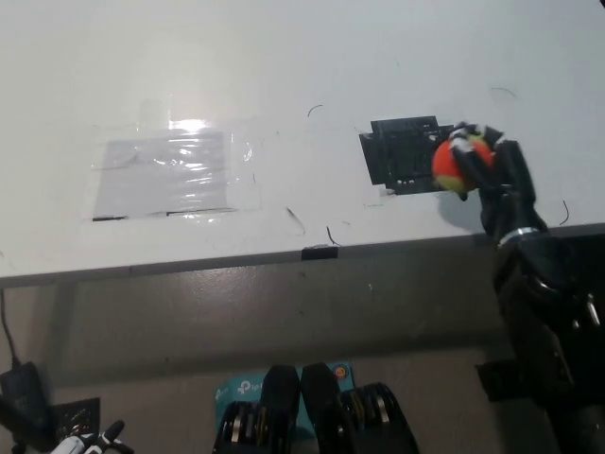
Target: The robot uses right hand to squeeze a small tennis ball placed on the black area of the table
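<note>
The black right hand [493, 168] grips the small orange-and-yellow tennis ball [454, 166] beside the black patch [402, 151] on the white tabletop [284, 57]; the ball is squeezed and lifted, with lowering and release left.

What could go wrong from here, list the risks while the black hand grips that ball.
1. The right hand wraps the orange-and-yellow ball only from one side; a hard squeeze might pop it out toward the black patch.
2. The ball is held up near the table's front edge; if it slips free, it could roll off.
3. The fingers hide much of the ball, so the grip is hard to judge from the head view.
</note>
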Action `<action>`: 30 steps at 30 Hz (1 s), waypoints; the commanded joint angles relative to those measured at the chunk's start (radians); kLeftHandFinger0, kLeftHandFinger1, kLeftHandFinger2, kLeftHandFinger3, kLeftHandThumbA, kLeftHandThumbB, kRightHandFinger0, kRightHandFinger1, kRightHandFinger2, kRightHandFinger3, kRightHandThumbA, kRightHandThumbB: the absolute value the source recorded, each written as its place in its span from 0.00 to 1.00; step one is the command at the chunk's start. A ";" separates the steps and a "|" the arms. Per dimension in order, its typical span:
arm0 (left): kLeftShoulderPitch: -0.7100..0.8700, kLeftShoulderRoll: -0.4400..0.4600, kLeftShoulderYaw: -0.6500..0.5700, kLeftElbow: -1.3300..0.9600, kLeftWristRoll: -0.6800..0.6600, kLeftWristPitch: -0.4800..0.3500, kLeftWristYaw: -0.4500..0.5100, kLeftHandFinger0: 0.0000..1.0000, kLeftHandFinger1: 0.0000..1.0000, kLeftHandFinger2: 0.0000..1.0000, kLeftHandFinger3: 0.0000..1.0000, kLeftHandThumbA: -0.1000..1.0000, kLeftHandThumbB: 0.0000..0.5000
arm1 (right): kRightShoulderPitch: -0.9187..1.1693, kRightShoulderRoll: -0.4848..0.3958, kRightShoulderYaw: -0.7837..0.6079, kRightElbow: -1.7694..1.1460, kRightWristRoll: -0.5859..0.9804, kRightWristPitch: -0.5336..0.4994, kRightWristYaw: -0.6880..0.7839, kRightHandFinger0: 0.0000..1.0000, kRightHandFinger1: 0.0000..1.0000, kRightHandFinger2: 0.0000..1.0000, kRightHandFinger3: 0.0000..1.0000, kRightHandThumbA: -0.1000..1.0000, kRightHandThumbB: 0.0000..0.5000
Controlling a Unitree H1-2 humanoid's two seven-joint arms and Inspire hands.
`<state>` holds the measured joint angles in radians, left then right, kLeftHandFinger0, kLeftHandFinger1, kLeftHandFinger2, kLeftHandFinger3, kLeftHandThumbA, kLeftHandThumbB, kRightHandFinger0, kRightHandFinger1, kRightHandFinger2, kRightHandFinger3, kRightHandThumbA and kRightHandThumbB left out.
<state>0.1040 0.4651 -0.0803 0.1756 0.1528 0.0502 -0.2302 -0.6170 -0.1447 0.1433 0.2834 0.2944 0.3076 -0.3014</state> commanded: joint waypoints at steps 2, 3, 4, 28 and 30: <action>0.003 0.038 -0.001 -0.031 0.013 0.008 -0.025 0.20 0.16 0.36 0.55 1.00 1.00 | -0.387 -0.155 0.556 0.352 -0.779 -0.084 0.019 0.00 0.14 0.53 0.21 0.00 0.45; 0.003 0.039 -0.002 -0.031 0.015 0.009 -0.024 0.20 0.16 0.35 0.54 1.00 1.00 | -0.397 -0.157 0.582 0.373 -0.790 -0.085 0.026 0.00 0.15 0.54 0.22 0.00 0.39; 0.000 0.041 -0.004 -0.029 0.019 -0.008 -0.022 0.18 0.15 0.35 0.56 1.00 1.00 | -0.410 -0.160 0.623 0.401 -0.810 -0.081 0.036 0.00 0.13 0.50 0.40 0.00 0.29; -0.014 0.048 -0.026 -0.058 0.022 0.018 -0.026 0.20 0.20 0.41 0.55 1.00 1.00 | -0.537 -0.084 0.968 0.771 -0.852 -0.006 -0.016 1.00 1.00 1.00 1.00 0.54 0.68; -0.020 0.050 -0.028 -0.053 0.025 0.017 -0.026 0.21 0.20 0.40 0.53 1.00 1.00 | -0.538 -0.083 0.962 0.769 -0.845 0.010 -0.016 1.00 1.00 1.00 1.00 0.59 0.73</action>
<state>0.1003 0.4662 -0.1122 0.1683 0.1557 0.0614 -0.2304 -1.0364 -0.2046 1.0413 0.9896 -0.3024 0.2851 -0.3113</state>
